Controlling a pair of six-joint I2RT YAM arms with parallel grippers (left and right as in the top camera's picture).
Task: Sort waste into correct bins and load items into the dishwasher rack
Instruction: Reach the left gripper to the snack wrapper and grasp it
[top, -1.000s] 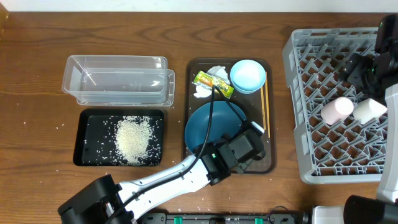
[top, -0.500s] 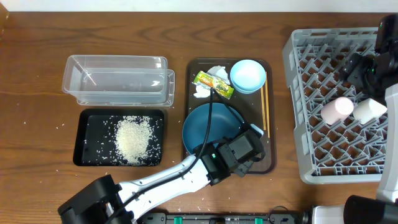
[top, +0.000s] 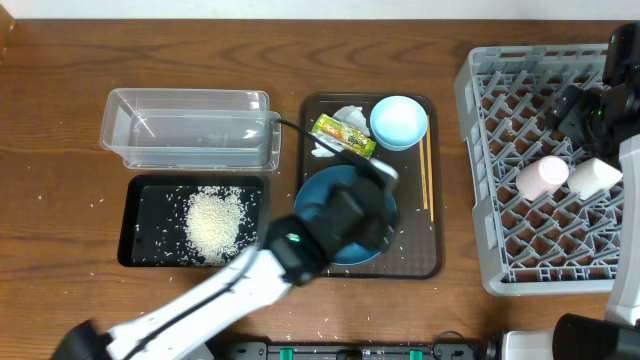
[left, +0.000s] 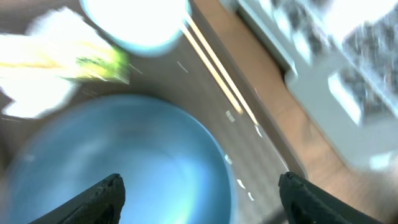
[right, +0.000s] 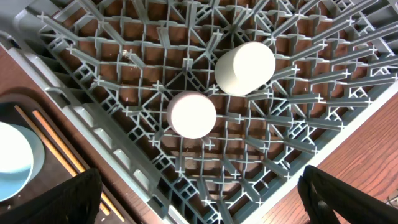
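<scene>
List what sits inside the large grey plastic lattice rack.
A pale pink cup and a white cup sit next to each other on the grid floor of the grey plastic lattice rack. From overhead, the right arm covers its far corner, so that patch is hidden.

A dark brown serving tray (top: 416, 256) lies directly beneath the left hand (top: 372, 180) and reaches past it on every side. The wooden worktop (top: 60, 150) carries that tray and spreads out well beyond the hand to both sides, its grain running crosswise
</scene>
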